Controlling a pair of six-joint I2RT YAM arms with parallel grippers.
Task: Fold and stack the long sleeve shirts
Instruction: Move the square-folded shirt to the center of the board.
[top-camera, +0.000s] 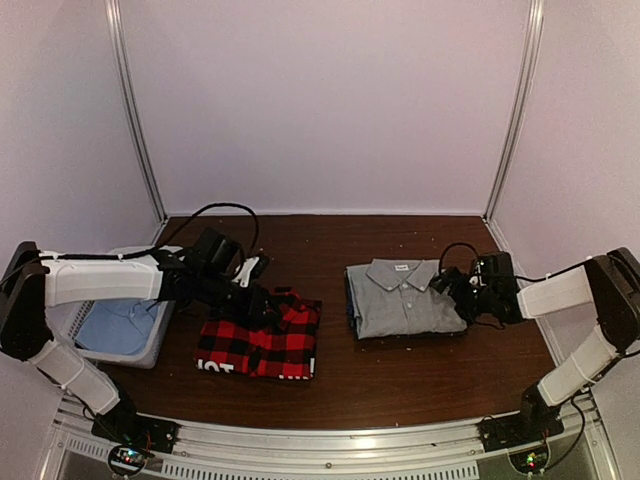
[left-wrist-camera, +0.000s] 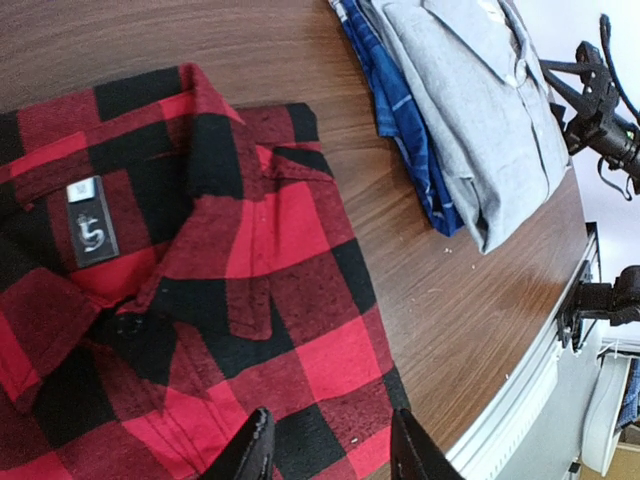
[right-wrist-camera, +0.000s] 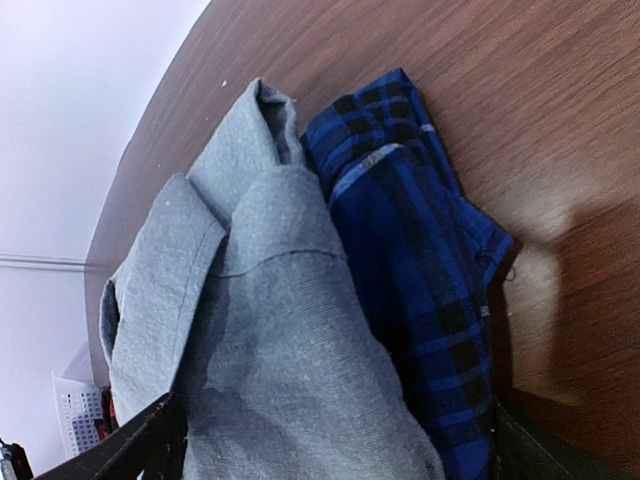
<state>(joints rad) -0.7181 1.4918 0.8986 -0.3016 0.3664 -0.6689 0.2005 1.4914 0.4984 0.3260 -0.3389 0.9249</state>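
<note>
Left wrist view looks down on the red-and-black flannel (left-wrist-camera: 250, 260), folded and lying flat on the table (left-wrist-camera: 470, 290) with its collar label up. The left hand (left-wrist-camera: 330, 440) hovers over the cloth, fingers partly apart with nothing pinched between them. Well apart to the right, the grey shirt (top-camera: 405, 292) sits folded on top of a blue plaid shirt (left-wrist-camera: 405, 120). The right hand (top-camera: 458, 288) is at that pile's end, fingers spread wide on either side of it and not clamped.

The flannel looks ready to go on the pile. To do this well, the left hand should probably bite deep over a folded edge so every layer comes along. It can then lift the flannel level and lay it squarely on the grey shirt, with the right hand steadying the pile or drawing clear first.
</note>
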